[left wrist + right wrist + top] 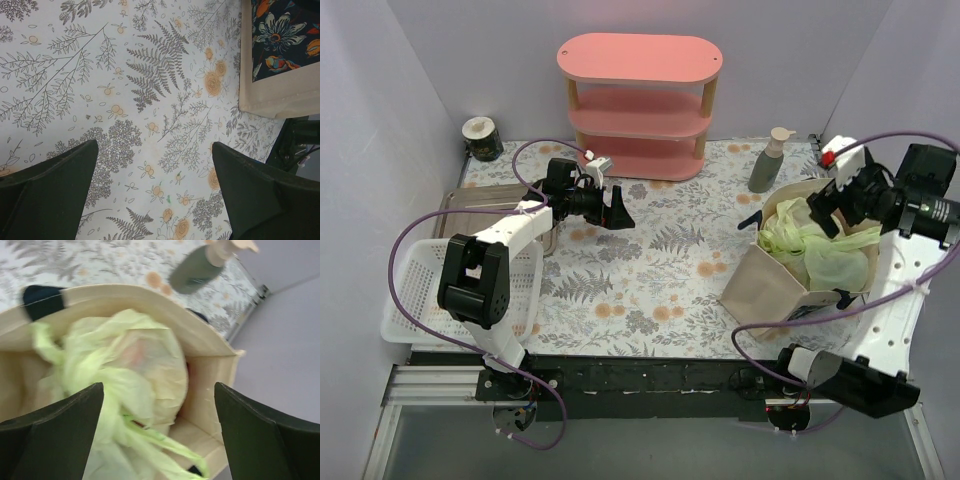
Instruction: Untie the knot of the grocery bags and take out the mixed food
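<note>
Hovers at approach step, right pincer [159, 390] spread & empty just above knot [114, 392] of yellow-green bag [825, 252] inside tote [768, 288], left pincer [155, 145] spread, idle over worktop [650, 270]; prob. needs lowering, pinching one loop next

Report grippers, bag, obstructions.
Left gripper open, over floral table. Right gripper open, above thin pale yellow-green plastic bag. Bag inside boxy beige tote, knot looks tied. Nothing blocking.

High behind, looking down over whole worktop [650, 262]; wrist views close, facing downward; tote [768, 290] shared with right wrist.
</note>
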`<state>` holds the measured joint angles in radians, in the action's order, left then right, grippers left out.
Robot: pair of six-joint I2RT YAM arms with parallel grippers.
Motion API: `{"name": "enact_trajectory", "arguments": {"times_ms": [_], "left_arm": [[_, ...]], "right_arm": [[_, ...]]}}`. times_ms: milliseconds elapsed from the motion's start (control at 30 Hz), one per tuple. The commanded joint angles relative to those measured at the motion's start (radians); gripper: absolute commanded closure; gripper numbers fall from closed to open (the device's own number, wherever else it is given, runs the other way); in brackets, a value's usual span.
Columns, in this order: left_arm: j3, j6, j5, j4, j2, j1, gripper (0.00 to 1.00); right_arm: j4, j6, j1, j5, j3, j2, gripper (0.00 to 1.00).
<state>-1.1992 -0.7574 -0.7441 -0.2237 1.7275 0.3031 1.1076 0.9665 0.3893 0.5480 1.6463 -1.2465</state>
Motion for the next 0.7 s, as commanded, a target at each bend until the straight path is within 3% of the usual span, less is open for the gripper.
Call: {"name": "enact_trajectory", "arguments": {"times_ms": [0,267,400,533,667], "left_arm": [[0.007,-0.003,-0.008,0.017,-0.011,0.005,0.02],[0.016,-0.008,-0.012,0.015,-0.019,0.008,0.02],[0.02,-0.003,-0.003,0.017,-0.026,0.01,0.02],[0.026,0.0,0.002,0.02,-0.028,0.011,0.02],[0.026,-0.005,0.0,0.029,-0.028,0.013,0.02]], "right_arm": [[0.162,0.13,-0.021,0.124,-0.106,0.039,0.02],[0.127,0.06,-0.04,0.17,-0.178,-0.011,0.02],[0.202,0.077,-0.075,0.184,-0.149,-0.076,0.02],[0.17,0.069,-0.127,0.115,-0.224,-0.071,0.02],[0.043,-0.075,-0.174,-0.061,-0.304,-0.053,0.02]]}}
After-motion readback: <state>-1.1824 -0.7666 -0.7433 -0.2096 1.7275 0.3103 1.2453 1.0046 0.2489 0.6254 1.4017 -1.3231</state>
